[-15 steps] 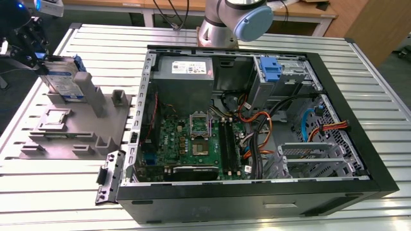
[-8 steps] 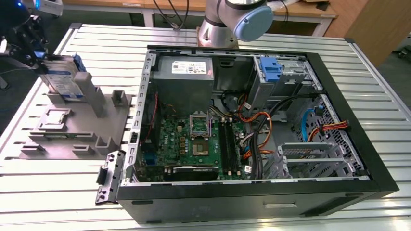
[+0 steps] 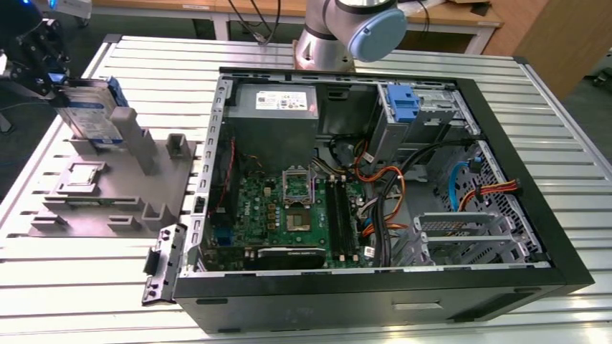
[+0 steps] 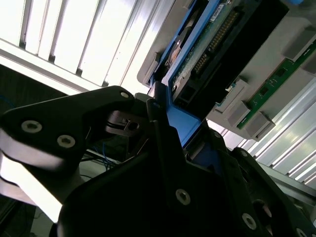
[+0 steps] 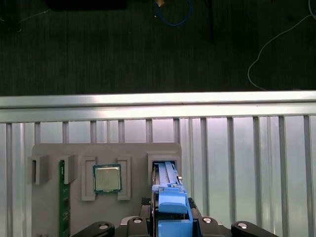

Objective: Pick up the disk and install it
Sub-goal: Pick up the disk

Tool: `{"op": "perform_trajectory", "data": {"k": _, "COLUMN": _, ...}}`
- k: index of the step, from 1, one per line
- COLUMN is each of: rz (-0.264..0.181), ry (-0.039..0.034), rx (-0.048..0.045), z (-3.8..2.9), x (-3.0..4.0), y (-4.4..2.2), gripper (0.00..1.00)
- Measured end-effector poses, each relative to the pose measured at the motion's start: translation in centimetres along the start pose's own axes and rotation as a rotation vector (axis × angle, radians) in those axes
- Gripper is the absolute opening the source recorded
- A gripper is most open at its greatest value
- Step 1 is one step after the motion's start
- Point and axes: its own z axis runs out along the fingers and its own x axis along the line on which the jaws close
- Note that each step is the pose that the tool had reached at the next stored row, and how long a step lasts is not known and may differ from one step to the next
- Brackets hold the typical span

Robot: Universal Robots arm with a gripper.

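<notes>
Blue-framed disk (image 3: 91, 115) upright in grey fixture (image 3: 105, 193), gripper (image 3: 53, 82) clenched on its carrier edge; likely stiff, heavyish, shock-fragile, so hold the frame.

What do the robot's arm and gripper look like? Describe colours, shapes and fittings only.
The arm is a smooth silver-grey tube with a rounded joint, closed by a pale blue-grey cap. The gripper is matte black. In the second wrist view it is built from flat link plates with rounded ends, fastened by round silver screw heads.
</notes>
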Motion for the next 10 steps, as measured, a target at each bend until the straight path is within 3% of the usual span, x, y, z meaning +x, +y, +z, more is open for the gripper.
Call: {"op": "perform_trajectory", "data": {"k": 10, "rz": 0.0, "ry": 0.0001, "rx": -0.0002, "z": -0.17, "x": -0.01, "y": 0.0, "gripper": 0.37}}
